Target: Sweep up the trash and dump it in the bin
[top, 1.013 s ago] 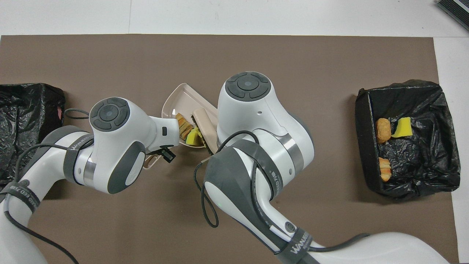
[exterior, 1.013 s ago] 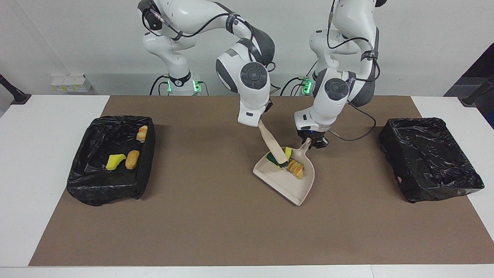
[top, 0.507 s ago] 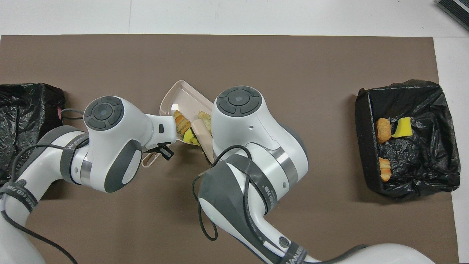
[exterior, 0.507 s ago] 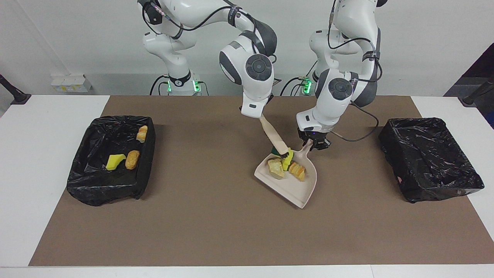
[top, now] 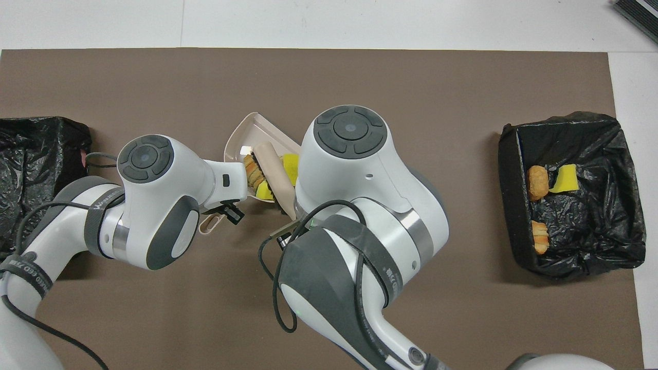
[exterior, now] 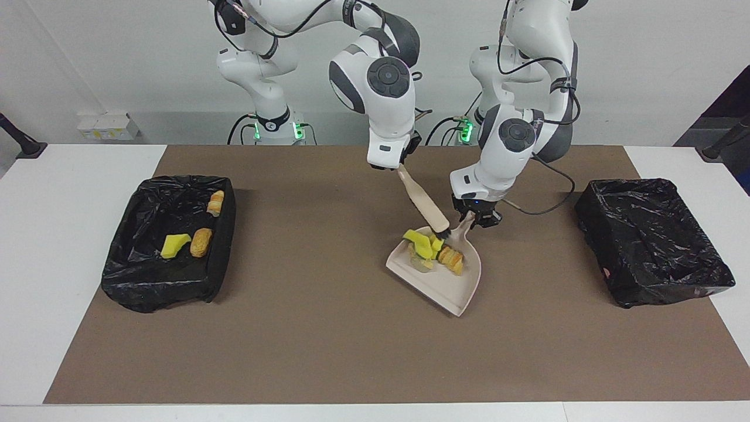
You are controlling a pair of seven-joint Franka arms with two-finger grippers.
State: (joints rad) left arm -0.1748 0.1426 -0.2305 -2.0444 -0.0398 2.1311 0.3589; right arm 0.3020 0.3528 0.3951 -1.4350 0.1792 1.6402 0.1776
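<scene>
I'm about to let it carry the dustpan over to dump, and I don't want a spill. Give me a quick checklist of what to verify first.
1. Left gripper shut on the dustpan handle: ok.
2. Right gripper shut on the brush: ok.
3. Scraps all inside the dustpan, none on the mat: ok.
4. Brush clear of the dustpan: not ok, its bristles are at the scraps.
5. Bin with trash has room: ok.
6. Dustpan level enough to carry: cannot tell.
</scene>
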